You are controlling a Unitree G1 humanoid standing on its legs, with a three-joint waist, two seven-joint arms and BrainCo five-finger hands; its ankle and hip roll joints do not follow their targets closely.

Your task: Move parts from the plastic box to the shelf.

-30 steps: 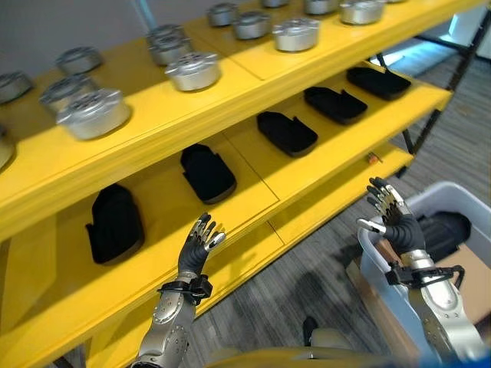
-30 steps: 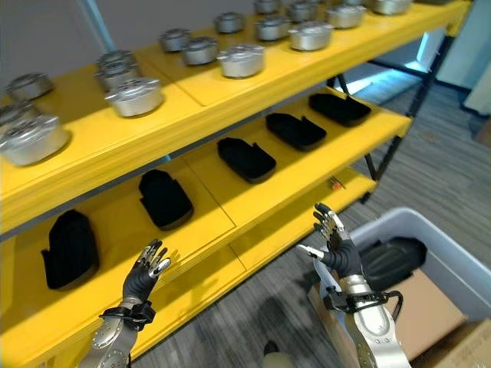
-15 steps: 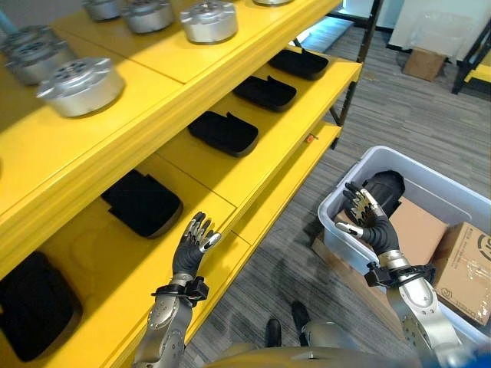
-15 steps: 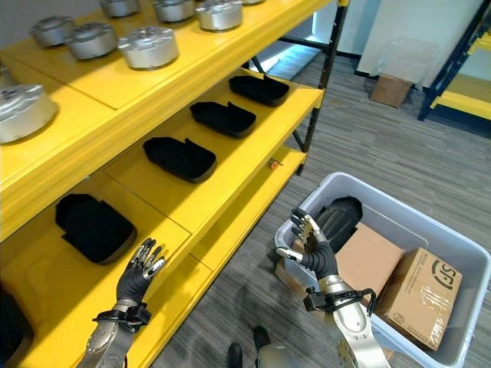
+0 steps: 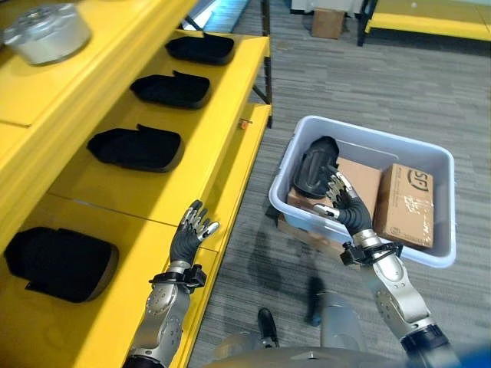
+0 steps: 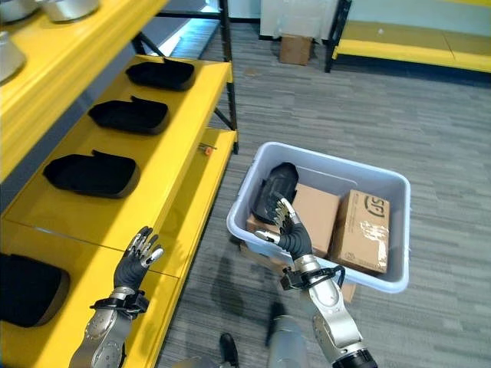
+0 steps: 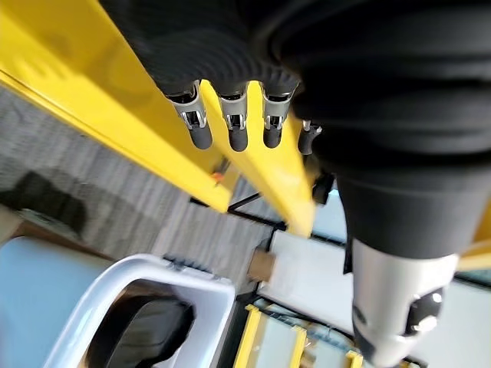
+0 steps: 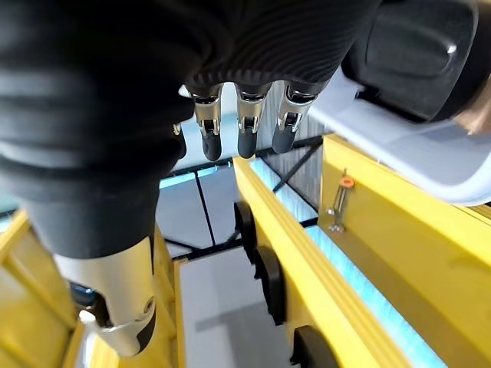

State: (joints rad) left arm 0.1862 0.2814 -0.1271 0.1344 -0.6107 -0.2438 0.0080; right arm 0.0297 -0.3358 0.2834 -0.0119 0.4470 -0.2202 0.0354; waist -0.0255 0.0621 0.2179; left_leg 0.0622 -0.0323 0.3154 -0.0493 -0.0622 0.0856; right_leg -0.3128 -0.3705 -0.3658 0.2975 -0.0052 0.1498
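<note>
A pale plastic box (image 5: 360, 146) stands on the grey floor at the right. Inside lie a black part (image 5: 314, 165) at its left end and two cardboard boxes (image 5: 405, 195). My right hand (image 5: 347, 208) hovers open over the box's near left corner, its fingers spread just in front of the black part. The yellow shelf (image 5: 173, 188) runs along the left, with several black parts (image 5: 136, 147) lying on its middle level. My left hand (image 5: 189, 236) is raised and open above the shelf's front edge, holding nothing.
Silver round parts (image 5: 46, 32) sit on the upper shelf level. A black shelf post (image 6: 227, 54) stands at the shelf's far end. Another yellow rack (image 6: 399, 50) and a small carton (image 6: 295, 47) lie farther back across the floor.
The camera has swung right and down, bringing the whole box into view. My right hand has come closer to the black part in the box; my left hand stays raised and open.
</note>
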